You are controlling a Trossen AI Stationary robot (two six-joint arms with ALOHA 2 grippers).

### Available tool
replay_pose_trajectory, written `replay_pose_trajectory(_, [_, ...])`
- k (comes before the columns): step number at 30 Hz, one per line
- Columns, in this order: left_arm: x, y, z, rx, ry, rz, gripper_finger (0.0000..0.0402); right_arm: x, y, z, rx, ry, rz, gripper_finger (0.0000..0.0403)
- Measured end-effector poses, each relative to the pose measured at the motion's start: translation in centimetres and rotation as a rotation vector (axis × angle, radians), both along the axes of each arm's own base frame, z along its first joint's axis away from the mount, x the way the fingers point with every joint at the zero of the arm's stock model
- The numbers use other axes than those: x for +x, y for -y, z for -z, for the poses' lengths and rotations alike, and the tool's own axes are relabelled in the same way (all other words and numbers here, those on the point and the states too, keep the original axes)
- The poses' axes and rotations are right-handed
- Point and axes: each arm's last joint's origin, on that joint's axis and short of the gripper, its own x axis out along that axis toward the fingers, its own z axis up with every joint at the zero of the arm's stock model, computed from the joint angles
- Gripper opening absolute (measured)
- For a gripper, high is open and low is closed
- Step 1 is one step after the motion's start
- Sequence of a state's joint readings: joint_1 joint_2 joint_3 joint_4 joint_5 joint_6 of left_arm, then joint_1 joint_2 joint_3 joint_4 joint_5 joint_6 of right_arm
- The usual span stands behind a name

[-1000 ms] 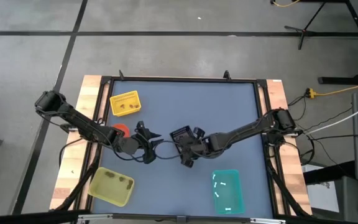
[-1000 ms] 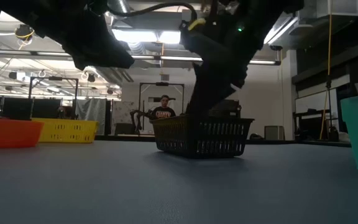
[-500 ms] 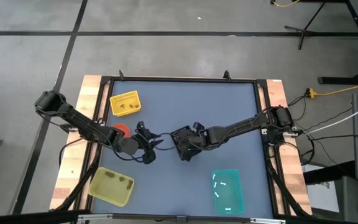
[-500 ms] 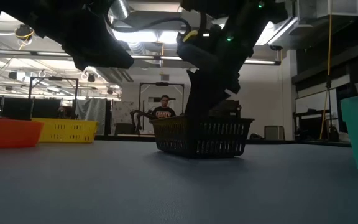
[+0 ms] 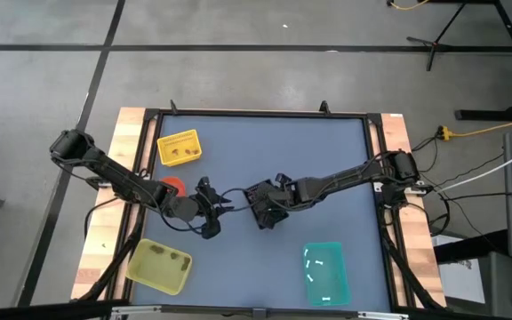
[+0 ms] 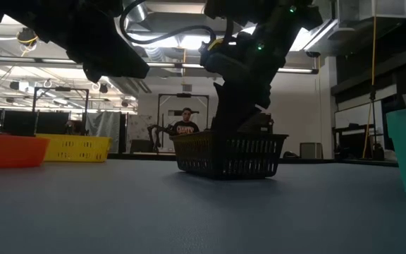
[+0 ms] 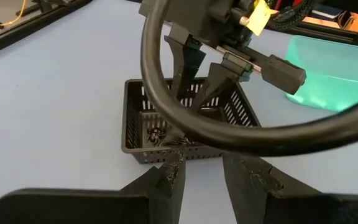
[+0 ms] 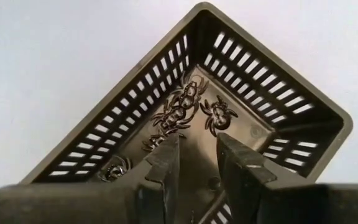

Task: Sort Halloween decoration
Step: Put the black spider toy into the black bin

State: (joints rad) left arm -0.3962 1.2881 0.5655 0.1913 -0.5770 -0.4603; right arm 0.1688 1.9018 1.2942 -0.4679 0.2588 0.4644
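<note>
Your right gripper (image 8: 194,163) hangs inside the black slotted basket (image 5: 262,201), its two fingers part-open with a clear gap between them and nothing held. In the right wrist view the dark spider trinkets (image 8: 185,107) lie on the basket floor just ahead of the fingertips, packed toward the far corner. One round-bodied spider (image 8: 218,112) sits nearest the gap; a tangled cluster runs beside it in a line along one wall, and a further spider (image 8: 115,168) sits apart by the near wall. So the cluster's long axis follows that wall, roughly slantwise to the line between your fingers, and I judge you would do better to go for the single spider than the tangle.

On the table seen from above, the basket sits near the centre, with the right arm reaching in from 3 o'clock. Your left gripper (image 5: 210,213) waits just outside the basket at its 9 o'clock, fingers likewise part-open and empty, pointing toward the basket in its own wrist view. The right gripper is plainly the nearer one. The teal bin (image 5: 325,272) lies at about 5 o'clock from the basket, the yellow-green tray (image 5: 159,265) at 8 o'clock, the yellow bin (image 5: 178,148) at 10 o'clock.
</note>
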Motion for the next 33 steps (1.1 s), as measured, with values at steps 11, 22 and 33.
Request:
replay_pose_trajectory(11, [0.0, 0.0, 0.0, 0.0, 0.0, 0.0, 0.0092, 0.01, 0.0, -0.01, 0.0, 0.0, 0.0, 0.0106])
replay_pose_trajectory(22, [0.0, 0.0, 0.01, 0.0, 0.0, 0.0, 0.0092, 0.01, -0.01, -0.01, 0.0, 0.001, 0.0, 0.0213])
replay_pose_trajectory(33, [0.01, -0.02, 0.01, 0.0, 0.0, -0.001, 0.0092, -0.16, -0.23, -0.15, 0.063, -0.016, -0.035, 0.0266])
